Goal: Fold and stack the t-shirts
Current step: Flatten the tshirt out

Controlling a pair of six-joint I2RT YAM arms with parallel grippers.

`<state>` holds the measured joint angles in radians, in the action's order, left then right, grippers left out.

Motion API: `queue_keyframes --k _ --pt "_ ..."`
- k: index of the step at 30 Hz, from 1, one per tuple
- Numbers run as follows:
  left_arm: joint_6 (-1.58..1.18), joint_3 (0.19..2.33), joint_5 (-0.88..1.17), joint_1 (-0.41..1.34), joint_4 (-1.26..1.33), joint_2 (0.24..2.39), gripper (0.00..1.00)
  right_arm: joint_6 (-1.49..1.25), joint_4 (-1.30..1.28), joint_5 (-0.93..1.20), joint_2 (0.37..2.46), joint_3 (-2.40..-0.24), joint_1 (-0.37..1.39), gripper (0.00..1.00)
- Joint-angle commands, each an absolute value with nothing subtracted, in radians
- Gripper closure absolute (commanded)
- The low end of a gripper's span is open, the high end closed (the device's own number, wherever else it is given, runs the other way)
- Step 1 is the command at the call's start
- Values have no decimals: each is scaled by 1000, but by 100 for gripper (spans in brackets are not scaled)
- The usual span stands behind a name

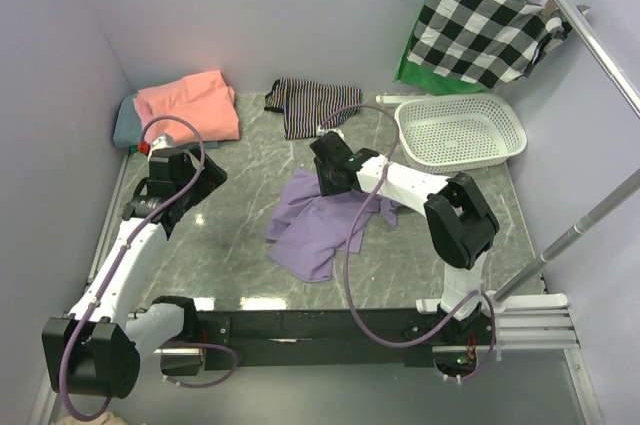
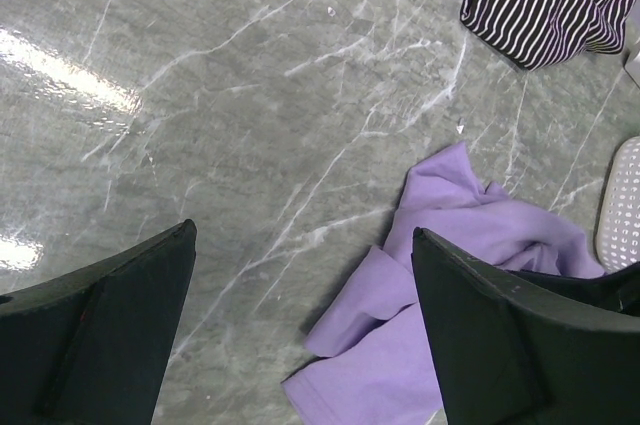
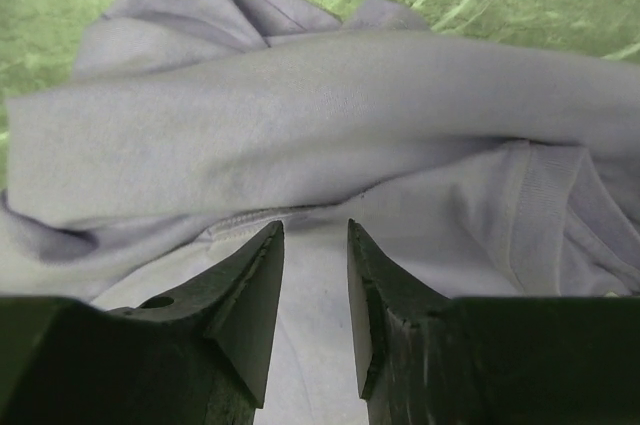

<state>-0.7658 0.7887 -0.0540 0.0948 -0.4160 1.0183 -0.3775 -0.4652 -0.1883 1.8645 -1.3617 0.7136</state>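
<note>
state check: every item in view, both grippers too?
lavender t-shirt: crumpled, unfolded.
salmon-pink t-shirt: folded, lying on the grey-teal t-shirt.
grey-teal t-shirt: mostly covered, fold unclear.
striped garment: bunched up.
white basket: upright, looks empty.
checked cloth: hanging up.
left gripper: open, holding nothing.
right gripper: open narrowly, over the lavender t-shirt, nothing pinched.

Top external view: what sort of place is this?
Probably a lab cell staged as a laundry corner: plain walls box in a marble-look table, with a white laundry basket, a checked cloth on a hanger and a crumpled lavender t-shirt.
</note>
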Motion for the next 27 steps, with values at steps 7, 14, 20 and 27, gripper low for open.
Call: queue_keyframes --k 7,14,20,27 --pt "-739 787 -66 91 -402 1005 6 -423 -422 -186 1937 -1384 722 61" --pt "-738 785 -61 91 -396 1014 6 -425 -416 -176 1942 -1376 719 66" --pt "-727 792 -45 91 -391 1025 6 -411 -408 -175 1882 -1347 726 100" --pt "-726 795 -23 91 -379 1035 6 -365 -448 -215 1691 -1356 762 100"
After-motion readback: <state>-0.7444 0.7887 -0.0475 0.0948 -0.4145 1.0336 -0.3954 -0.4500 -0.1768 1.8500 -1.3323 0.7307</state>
